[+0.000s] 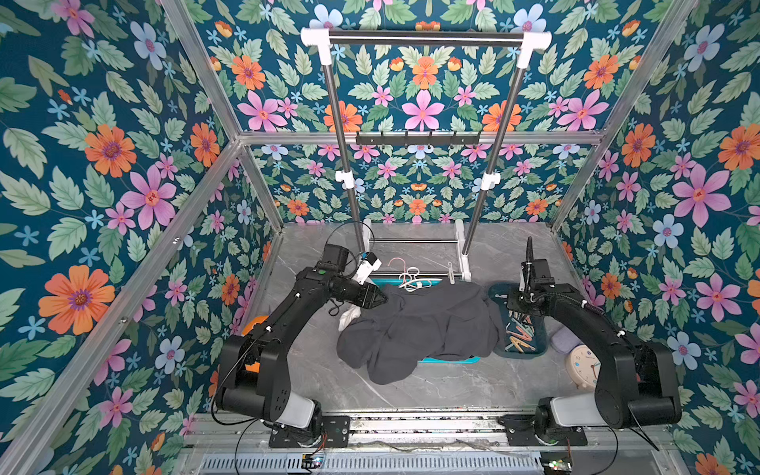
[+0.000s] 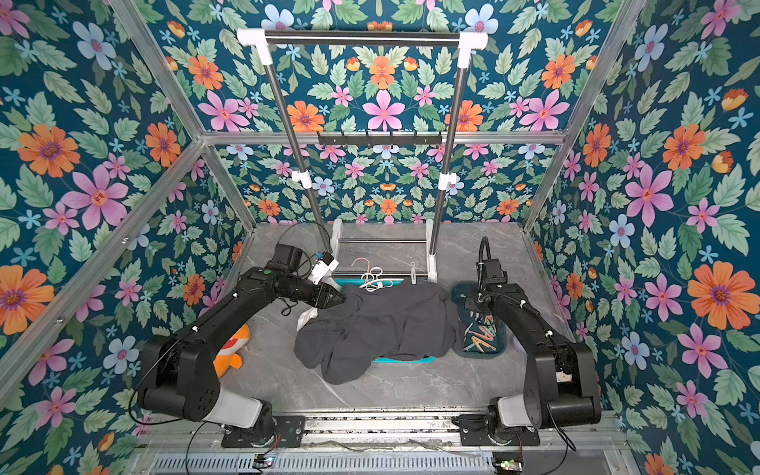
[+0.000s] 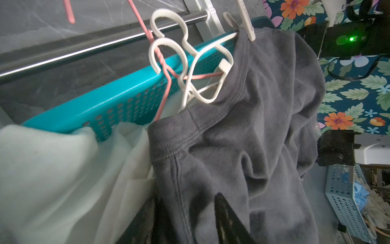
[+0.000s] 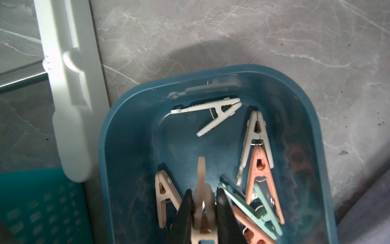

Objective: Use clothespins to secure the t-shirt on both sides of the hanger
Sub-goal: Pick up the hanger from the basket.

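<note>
Right hand [image 4: 204, 192] grips tan clothespin [image 4: 205, 195] inside tray [image 4: 118, 147].

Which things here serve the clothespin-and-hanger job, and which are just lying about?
Job: grey t-shirt; white hangers; clipped white clothespin; tan clothespin in the right gripper; spare clothespins in their dark tray.
Lying about: alarm clock; orange plush toy; white cloth; pink hanger; turquoise basket; garment rack.

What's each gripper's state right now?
Left gripper: at the edge of the t-shirt; about half open; whether it is moving cannot be told.
Right gripper: closed on a tan clothespin.
</note>
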Tool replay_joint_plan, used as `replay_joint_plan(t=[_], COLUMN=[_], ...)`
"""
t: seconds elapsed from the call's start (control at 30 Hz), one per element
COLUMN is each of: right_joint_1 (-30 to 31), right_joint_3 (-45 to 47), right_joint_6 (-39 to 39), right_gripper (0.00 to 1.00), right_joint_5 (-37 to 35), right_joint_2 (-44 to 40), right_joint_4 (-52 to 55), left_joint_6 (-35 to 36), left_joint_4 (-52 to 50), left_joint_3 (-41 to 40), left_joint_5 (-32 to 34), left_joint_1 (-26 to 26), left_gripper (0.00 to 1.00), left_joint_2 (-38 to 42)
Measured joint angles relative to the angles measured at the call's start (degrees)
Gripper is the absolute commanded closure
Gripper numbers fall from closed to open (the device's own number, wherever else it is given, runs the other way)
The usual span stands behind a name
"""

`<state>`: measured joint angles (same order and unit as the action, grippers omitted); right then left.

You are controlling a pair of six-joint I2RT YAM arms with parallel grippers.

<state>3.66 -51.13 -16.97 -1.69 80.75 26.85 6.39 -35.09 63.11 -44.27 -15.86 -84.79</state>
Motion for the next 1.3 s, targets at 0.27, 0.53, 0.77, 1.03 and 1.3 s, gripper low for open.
replay_joint_plan(t=[0.27,0.53,0.77,1.03,1.3], right_joint_1=[0.0,0.0,0.0,0.0,0.0], right_joint_3=[-0.1,-0.3,-0.7,-1.2,0.1], right_joint_6=[0.0,0.0,0.0,0.0,0.2], right_gripper=[0.98,0.98,0.99,0.98,0.98], right_joint_5=[-0.3,-0.4,-0.4,-0.7,0.3], right_joint_2=[0.2,0.2,0.5,-2.1,-4.8], right_joint_4=[0.0,0.0,0.0,0.1,-0.2], left_joint_6=[0.0,-0.2,-0.2,-0.7,-1.3], left_joint_4=[-0.6,-0.6,-0.3,3.6,5.9], left_joint_3=[-1.2,-1.2,-0.4,-2.1,-3.3], left_joint_5=[-2.4,-3.6,-2.7,3.0,5.0], left_joint_1=[0.0,-0.3,-0.3,-1.0,-1.5], left_gripper=[0.72,0.86,0.91,0.95,0.61], left_joint_2=[0.4,-0.6,1.4,8.3,8.7])
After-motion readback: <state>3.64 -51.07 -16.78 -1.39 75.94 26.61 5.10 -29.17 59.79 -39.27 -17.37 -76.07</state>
